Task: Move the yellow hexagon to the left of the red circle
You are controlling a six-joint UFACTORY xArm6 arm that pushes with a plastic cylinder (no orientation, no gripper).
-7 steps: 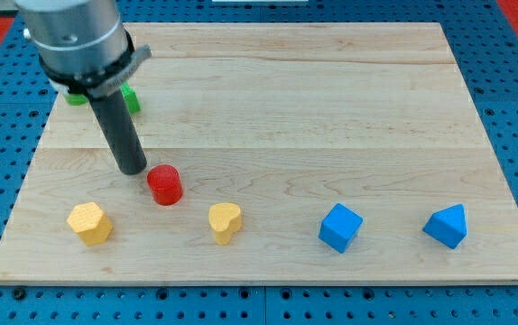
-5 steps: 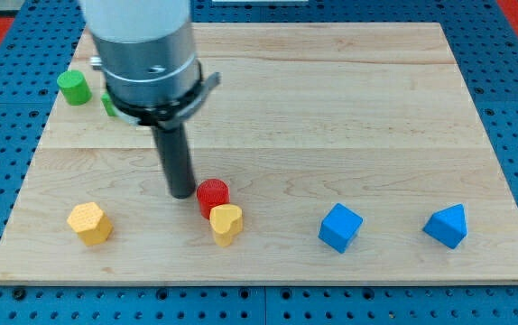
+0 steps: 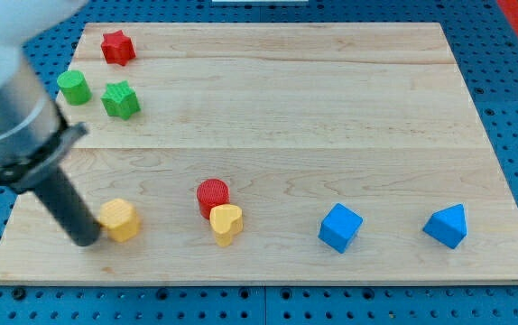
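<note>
My tip point(image 3: 86, 239) touches the yellow hexagon point(image 3: 119, 219) on its left side; the red circle point(image 3: 212, 194) lies to the view's right, so pushing rightward closes the gap. I have no fingers.

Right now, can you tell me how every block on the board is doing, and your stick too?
My tip: on the board, against the yellow hexagon's left side.
Yellow hexagon: flat, left of the red circle, apart from it.
Red circle: upright, touching the yellow heart.
Yellow heart: just below the red circle.
Blue cube: alone.
Blue wedge-like block: alone.
Green cylinder: upright.
Green star: flat.
Red star: flat.
</note>
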